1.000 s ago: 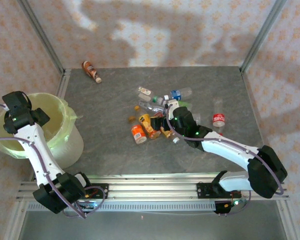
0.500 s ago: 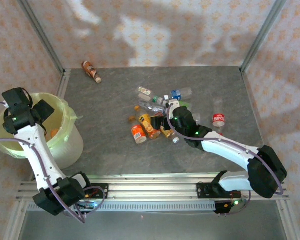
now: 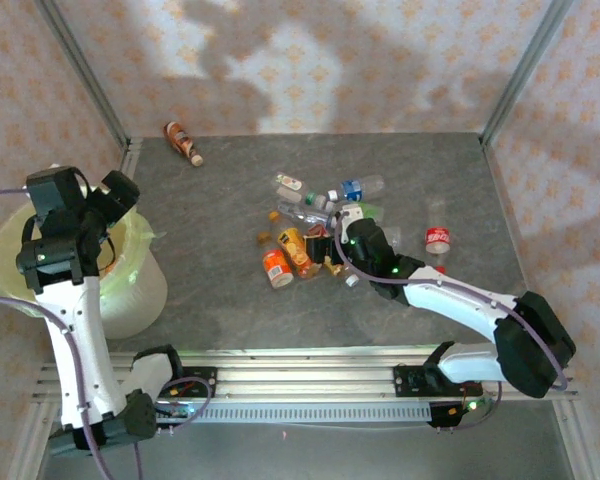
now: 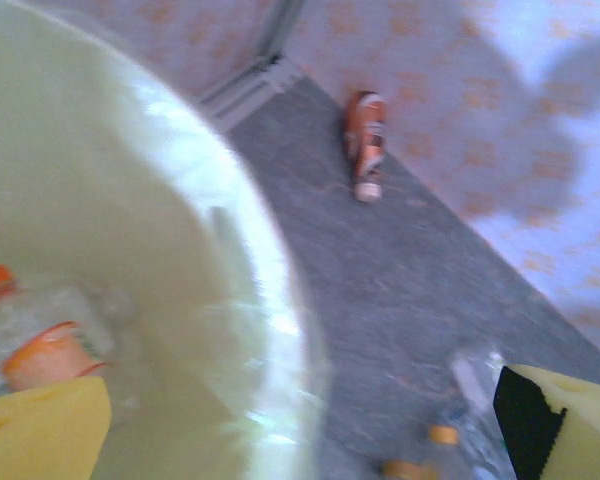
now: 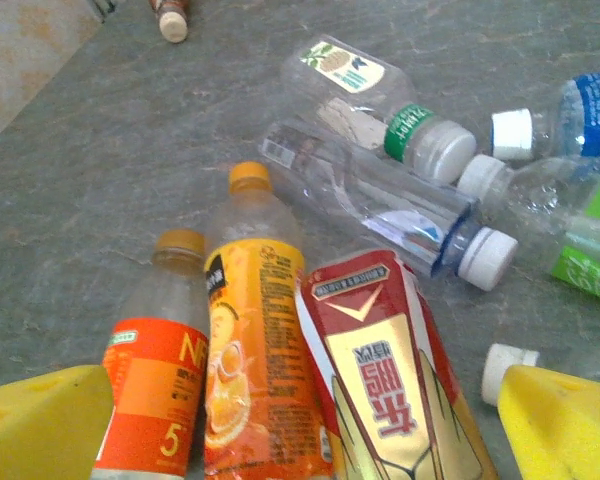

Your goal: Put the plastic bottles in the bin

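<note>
Against patterned walls, over the grey bench (image 3: 230,180), my left tool (image 4: 298,425) has just opened wide and lifted off the yellow-green bin (image 3: 140,290), an orange-capped bottle (image 4: 45,355) lying inside, while my right tool (image 5: 300,425), fingers apart, hovers over the remaining bottle pile (image 3: 310,230).

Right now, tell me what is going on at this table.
The left gripper hangs open above the rim of the bin, with orange-capped bottles lying inside. The right gripper hovers open, holding nothing, over the pile of bottles mid-table. Two more lie apart: a brown bottle by the back wall, a red-labelled bottle to the right.
</note>
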Motion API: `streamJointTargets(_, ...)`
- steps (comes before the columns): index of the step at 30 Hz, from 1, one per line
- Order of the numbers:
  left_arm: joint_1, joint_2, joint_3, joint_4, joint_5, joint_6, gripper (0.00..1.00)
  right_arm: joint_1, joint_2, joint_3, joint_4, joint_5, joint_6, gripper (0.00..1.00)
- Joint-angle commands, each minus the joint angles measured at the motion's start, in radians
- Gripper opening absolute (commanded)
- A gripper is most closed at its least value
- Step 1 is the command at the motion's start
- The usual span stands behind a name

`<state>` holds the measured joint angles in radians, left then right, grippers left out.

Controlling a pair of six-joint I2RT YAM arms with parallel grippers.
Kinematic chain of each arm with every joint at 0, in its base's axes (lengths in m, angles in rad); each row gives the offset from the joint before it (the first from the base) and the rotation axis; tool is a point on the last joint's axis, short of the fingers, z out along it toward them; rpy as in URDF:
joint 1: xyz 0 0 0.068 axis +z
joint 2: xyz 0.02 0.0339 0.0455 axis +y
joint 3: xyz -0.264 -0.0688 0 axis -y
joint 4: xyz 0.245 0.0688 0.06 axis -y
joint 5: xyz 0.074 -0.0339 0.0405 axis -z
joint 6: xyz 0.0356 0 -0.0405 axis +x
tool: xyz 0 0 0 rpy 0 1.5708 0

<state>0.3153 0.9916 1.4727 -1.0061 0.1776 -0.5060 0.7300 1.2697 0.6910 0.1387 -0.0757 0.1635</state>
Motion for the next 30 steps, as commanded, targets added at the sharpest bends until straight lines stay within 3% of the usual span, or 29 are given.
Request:
streamJointTargets(1, -0.110, 0.001, 0.048, 0.054, 0.007, -0.076, 0.99, -0.018, -0.040, -0.006, -0.044, 0.004, -0.007, 0.99)
streamJointTargets(6, -0.337, 0.055, 0.085, 0.139, -0.012, -0.111, 0.99, -0.116, -0.075, 0.016, -0.178, 0.027, 0.042, 1.00)
streamJointTargets(10, -0.501, 0.126, 0.134, 0.153, -0.113, -0.091, 0.99, -0.196, -0.120, 0.028, -0.307, 0.075, 0.191, 0.99)
streamJointTargets(12, -0.538, 0.157, 0.141, 0.175, -0.116, -0.095, 0.99, -0.232, -0.127, 0.034, -0.373, 0.086, 0.294, 0.99)
streamJointTargets(16, -0.552, 0.221, 0.137, 0.241, 0.017, -0.109, 0.99, -0.292, -0.100, 0.120, -0.590, 0.109, 0.597, 0.99)
streamJointTargets(18, -0.552, 0.245, 0.139, 0.248, 0.033, -0.116, 1.00, -0.300, -0.069, 0.160, -0.648, 0.115, 0.670, 0.99)
streamJointTargets(25, -0.552, 0.218, 0.060, 0.316, -0.044, -0.132, 1.00, -0.327, 0.068, 0.238, -0.688, 0.016, 0.943, 0.99)
streamJointTargets(30, -0.552, 0.210, 0.031, 0.291, -0.187, -0.183, 1.00, -0.328, 0.162, 0.245, -0.614, 0.005, 1.076, 1.00)
